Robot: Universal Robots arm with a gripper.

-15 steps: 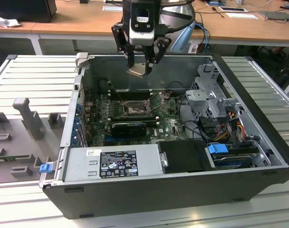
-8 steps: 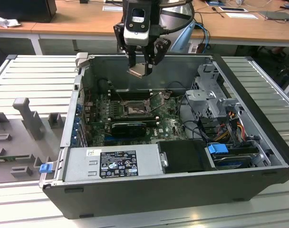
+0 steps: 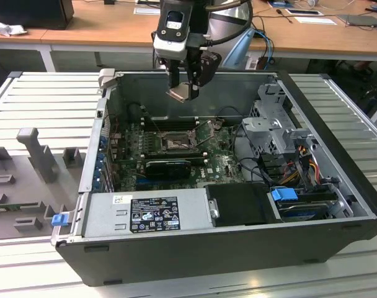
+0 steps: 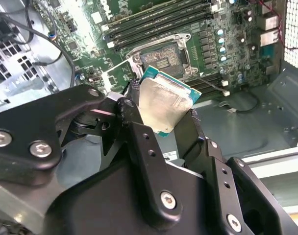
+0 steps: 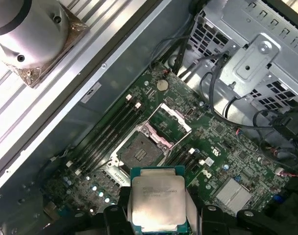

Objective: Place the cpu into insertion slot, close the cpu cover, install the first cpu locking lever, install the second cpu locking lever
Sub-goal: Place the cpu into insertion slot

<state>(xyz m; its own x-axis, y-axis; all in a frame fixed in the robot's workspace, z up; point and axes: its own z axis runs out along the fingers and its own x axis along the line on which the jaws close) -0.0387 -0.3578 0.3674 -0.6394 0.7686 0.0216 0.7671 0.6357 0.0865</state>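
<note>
Cpu [image 5: 158, 203] in gripper [image 3: 187, 87] hangs above insertion slot [image 5: 139, 152] between memory slots [image 5: 107, 134].

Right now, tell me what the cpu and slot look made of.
The cpu: pale metal lid, it seems, with a dull sheen, on a green board edge. The slot: dark matte bed, probably plastic, inside a shiny silvery rim, likely steel.

Lab: wooden desks [image 3: 102, 28], slatted workbench [image 3: 46, 99]

Arm [image 3: 176, 28] pointing straight down — hand [image 3: 185, 88] pinching cpu [image 4: 163, 105] between fingers.
</note>
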